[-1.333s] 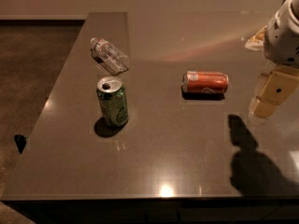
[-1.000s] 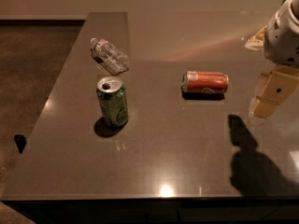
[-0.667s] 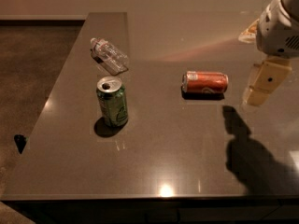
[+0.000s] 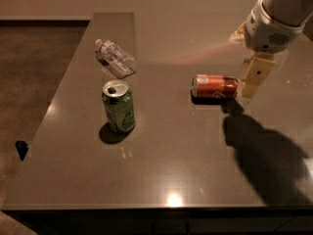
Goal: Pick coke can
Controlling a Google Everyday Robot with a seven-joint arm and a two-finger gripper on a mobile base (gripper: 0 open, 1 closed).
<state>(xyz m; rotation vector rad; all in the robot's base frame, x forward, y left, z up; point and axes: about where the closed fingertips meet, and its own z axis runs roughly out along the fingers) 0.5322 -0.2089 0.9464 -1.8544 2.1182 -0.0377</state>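
Desk (image 4: 166, 175), dark, glossy.
1. Coke can (image 4: 215, 86): lay on its side right of centre, silver top facing left.
2. Gripper (image 4: 252, 82): hung just beside the can's right end; it was spread wide.
3. Green can (image 4: 118, 106): upright, left of centre.
4. Plastic bottle (image 4: 115, 58): lay behind the green can.

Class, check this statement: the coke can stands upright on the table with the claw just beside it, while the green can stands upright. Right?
Not quite: the camera view shows the coke can lying on its side on the table. The claw is just beside it, and the green can stands upright.
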